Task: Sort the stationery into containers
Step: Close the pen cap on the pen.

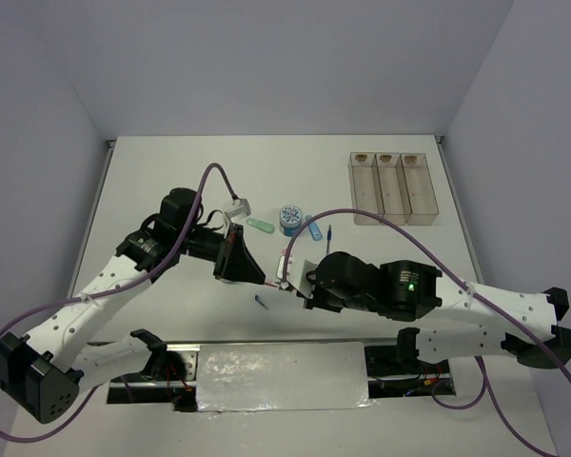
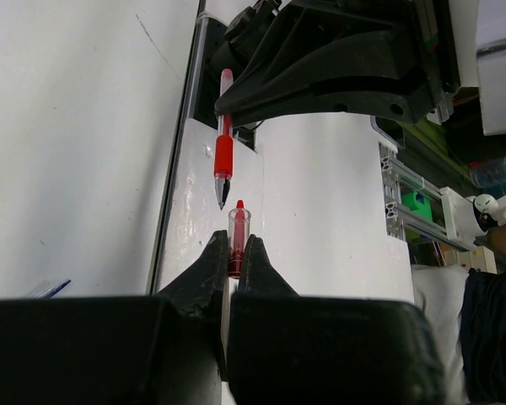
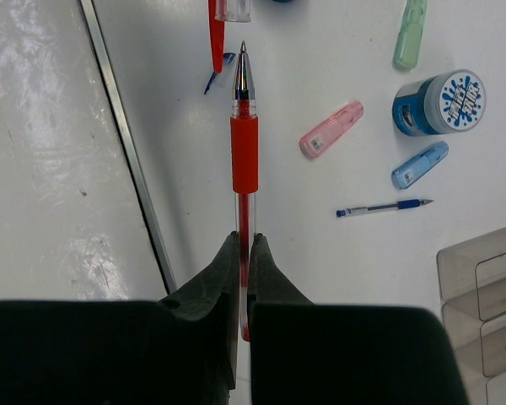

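Your left pincer [image 2: 234, 253] is pressed together on a clear pen cap [image 2: 239, 232] with a red core, pinching its lower part so the rest sticks out past the fingertips. Your right pincer [image 3: 244, 245] is clamped on the clear barrel of the red pen [image 3: 244, 156], behind its red grip, with the metal tip pointing away from the fingers.

The two pincers face each other above the near middle of the tabletop [image 1: 171, 171], left one on the left and right one on the right. In the left wrist view, the pen's tip sits just beside the cap's end, slightly off to one side and not inside it.

A small blue piece [image 1: 261, 302] lies on the tabletop just nearer than the meeting point.

Farther back, in the middle of the tabletop, the rest of the stationery lies loose:
- The pink highlighter [image 3: 331, 129] is closest to the right pincer.
- The blue jar with a blue-white lid is just beyond the pink highlighter.
- The green highlighter [image 3: 410, 34] is to the jar's left.
- The blue highlighter [image 3: 419, 164] is just right of the jar.
- The thin blue pen [image 3: 384, 207] is beside the blue highlighter.

The clear three-compartment tray [image 1: 395, 214] stands at the far right, well apart from the items.
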### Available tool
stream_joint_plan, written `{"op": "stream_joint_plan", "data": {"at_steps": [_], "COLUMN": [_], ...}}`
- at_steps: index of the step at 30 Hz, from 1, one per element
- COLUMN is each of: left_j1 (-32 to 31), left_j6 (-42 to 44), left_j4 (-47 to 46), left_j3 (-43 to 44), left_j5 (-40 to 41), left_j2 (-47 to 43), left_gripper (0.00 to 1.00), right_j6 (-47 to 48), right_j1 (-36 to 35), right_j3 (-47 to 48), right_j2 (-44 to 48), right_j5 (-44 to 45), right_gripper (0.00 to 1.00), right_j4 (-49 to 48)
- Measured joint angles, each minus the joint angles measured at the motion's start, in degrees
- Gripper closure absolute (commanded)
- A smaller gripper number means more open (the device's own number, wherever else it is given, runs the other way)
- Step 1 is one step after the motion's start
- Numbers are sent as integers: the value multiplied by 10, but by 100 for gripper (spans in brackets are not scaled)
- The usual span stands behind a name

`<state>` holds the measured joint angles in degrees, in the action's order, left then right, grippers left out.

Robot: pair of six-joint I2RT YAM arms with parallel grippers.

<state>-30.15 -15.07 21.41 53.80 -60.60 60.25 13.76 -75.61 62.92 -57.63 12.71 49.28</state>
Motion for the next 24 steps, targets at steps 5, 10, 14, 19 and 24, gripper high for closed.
{"op": "stream_joint_plan", "data": {"at_steps": [5,10,14,19,24], "left_j1": [-2,-4,-4,-5,-5], "left_j6": [0,0,0,0,0], "left_j4": [-3,-5,-8,-17,-21], "left_j3": [0,0,-2,-9,-10], "left_j5": [0,0,0,0,0], "left_j2": [-7,-8,-8,-7,-7], "left_gripper": [100,100,100,100,100], "right_j6": [0,0,0,0,0], "right_j1": [0,0,0,0,0], "right_j3": [0,0,0,0,0], "right_j2": [0,0,0,2,2], "right_j5": [-2,-1,-1,-1,-2], "right_gripper": [100,100,100,100,100], "right_j4": [-3,-3,-3,-3,-3]}}
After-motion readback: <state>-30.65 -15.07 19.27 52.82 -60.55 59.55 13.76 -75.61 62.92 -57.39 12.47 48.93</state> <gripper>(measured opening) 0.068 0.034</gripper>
